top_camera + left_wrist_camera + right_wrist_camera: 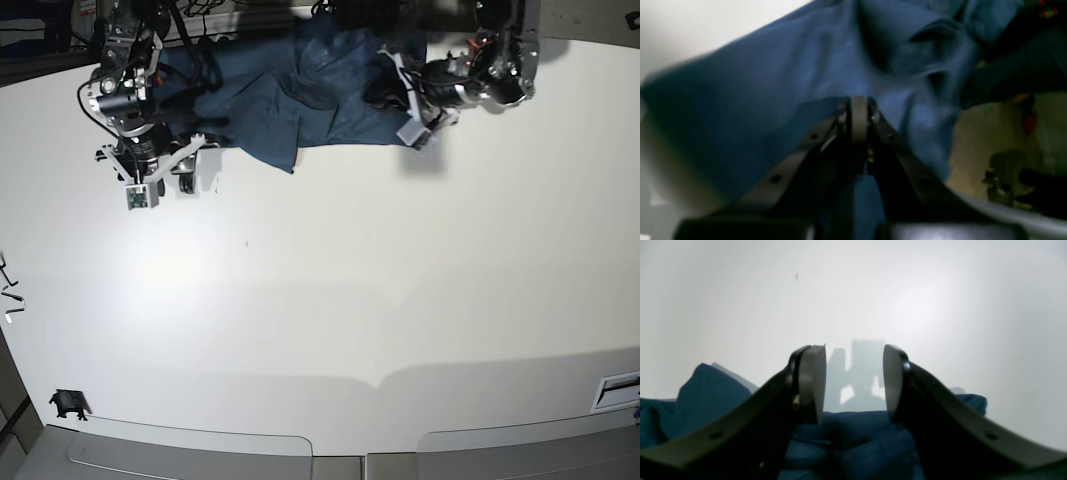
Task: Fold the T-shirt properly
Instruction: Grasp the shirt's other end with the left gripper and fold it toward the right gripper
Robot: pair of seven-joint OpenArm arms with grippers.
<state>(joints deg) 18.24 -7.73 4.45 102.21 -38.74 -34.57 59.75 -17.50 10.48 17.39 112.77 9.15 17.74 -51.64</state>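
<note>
The dark teal-blue T-shirt (300,95) lies bunched and creased at the far edge of the white table (350,300). My left gripper (392,92) is at the shirt's right end. In the left wrist view it (858,103) is shut and empty above the shirt (773,100), which lies on the table. My right gripper (193,162) is at the shirt's left end. In the right wrist view it (853,380) is open and empty, with its fingers (811,380) just above the shirt's edge (857,440) and bare table ahead.
A small black object (68,403) sits near the table's front left corner. Cables and equipment (200,15) crowd the far edge behind the shirt. A slotted fitting (615,390) is at the right front edge.
</note>
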